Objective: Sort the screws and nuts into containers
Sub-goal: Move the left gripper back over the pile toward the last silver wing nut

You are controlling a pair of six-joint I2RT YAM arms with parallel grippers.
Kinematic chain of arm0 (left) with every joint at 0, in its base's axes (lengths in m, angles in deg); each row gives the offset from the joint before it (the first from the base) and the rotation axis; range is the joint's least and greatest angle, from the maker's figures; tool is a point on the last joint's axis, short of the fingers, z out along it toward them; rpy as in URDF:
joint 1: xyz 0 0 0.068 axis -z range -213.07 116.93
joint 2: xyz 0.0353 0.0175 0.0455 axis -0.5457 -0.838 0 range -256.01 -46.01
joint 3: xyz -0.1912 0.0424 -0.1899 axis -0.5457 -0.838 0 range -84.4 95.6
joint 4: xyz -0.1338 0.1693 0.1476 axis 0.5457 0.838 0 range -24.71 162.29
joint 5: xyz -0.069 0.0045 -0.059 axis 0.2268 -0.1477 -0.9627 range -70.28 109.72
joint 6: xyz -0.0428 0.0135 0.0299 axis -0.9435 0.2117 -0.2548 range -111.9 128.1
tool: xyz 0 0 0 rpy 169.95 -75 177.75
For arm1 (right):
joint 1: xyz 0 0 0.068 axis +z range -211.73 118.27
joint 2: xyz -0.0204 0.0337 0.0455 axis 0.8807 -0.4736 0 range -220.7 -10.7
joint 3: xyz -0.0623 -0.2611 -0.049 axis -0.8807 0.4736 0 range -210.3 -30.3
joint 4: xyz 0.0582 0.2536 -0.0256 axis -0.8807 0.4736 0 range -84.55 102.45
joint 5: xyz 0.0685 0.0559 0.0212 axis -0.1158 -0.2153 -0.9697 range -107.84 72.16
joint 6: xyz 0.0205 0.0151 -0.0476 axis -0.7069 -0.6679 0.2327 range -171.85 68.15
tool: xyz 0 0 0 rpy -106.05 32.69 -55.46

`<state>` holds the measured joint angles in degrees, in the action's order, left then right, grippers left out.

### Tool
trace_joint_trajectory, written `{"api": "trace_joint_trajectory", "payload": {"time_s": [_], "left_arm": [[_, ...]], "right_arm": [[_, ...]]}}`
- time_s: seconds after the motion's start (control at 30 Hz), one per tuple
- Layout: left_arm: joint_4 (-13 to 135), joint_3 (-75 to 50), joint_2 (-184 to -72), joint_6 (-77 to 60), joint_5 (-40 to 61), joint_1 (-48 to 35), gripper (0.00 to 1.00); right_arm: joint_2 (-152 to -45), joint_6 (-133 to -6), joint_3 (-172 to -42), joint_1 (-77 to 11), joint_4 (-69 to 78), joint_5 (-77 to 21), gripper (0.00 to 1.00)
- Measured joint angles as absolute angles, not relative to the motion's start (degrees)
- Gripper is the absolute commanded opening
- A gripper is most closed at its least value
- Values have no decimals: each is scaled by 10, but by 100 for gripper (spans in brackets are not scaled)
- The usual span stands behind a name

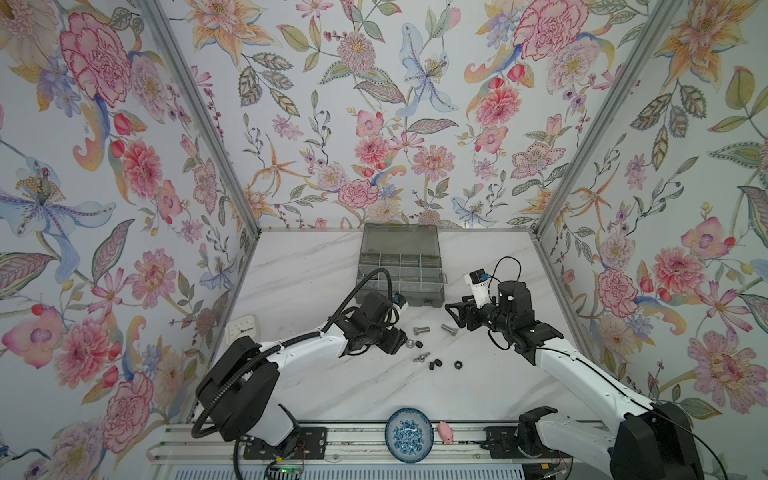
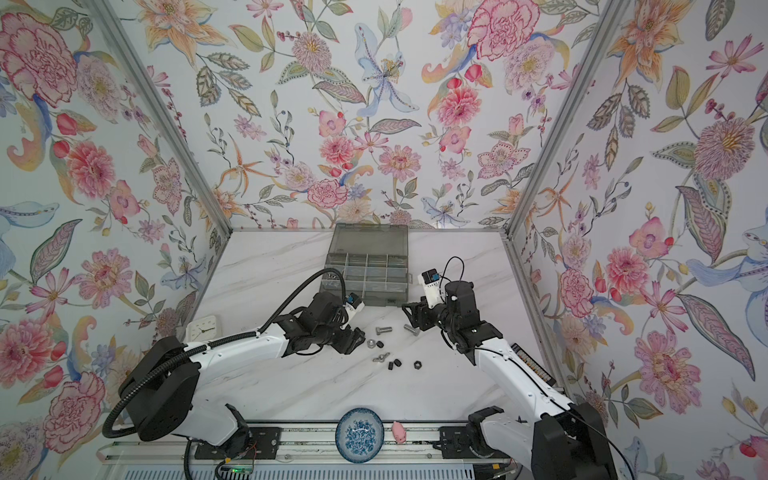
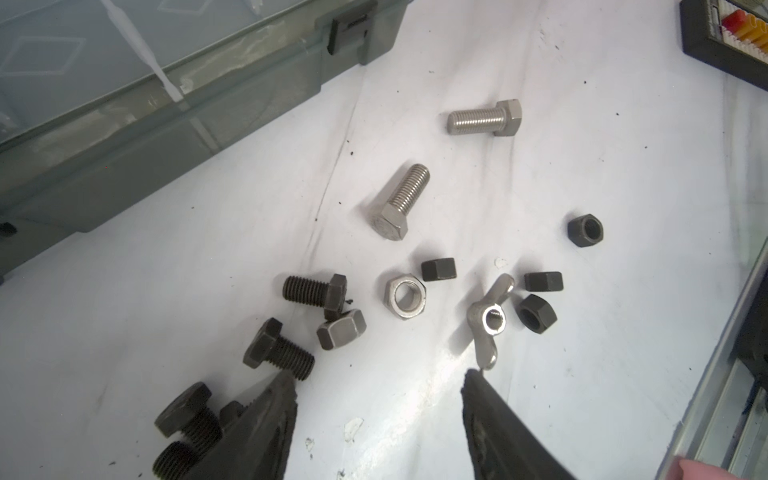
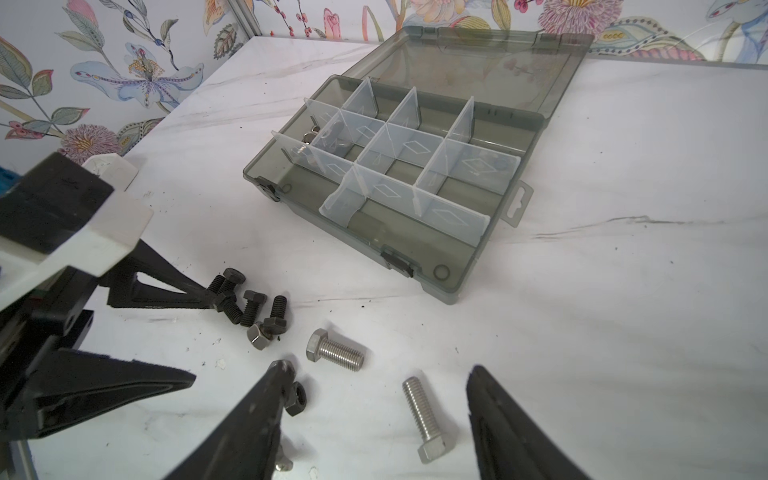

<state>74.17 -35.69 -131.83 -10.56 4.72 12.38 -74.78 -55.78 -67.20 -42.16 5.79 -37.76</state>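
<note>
Loose screws and nuts lie on the white table in front of the grey organizer box [image 1: 399,297]. In the left wrist view I see two silver screws [image 3: 399,201], black screws [image 3: 276,351], a silver hex nut [image 3: 405,296], a wing nut [image 3: 488,320] and several black hex nuts [image 3: 536,313]. My left gripper [image 3: 378,374] is open low over the table, with nothing between its fingers. One fingertip is beside a black screw, the other beside the wing nut. My right gripper [image 4: 379,368] is open above a silver screw [image 4: 426,419]. The containers [image 4: 353,237] are open, and one holds wing nuts [image 4: 316,133].
A blue-and-white bowl [image 1: 409,434] and a small pink object [image 1: 445,432] sit on the front rail. A white clock [image 1: 242,326] leans at the left wall. A black case with coloured pieces [image 3: 727,37] lies by the right wall. The box lid [image 1: 399,241] stands open at the back.
</note>
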Motion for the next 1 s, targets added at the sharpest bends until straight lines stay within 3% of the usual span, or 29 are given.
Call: {"api": "trace_joint_trajectory", "payload": {"time_s": [1.0], "left_arm": [[797, -282, -1445, -42, 51, 213, 64]], "right_arm": [[-733, -569, -647, -429, 56, -373, 71]]}}
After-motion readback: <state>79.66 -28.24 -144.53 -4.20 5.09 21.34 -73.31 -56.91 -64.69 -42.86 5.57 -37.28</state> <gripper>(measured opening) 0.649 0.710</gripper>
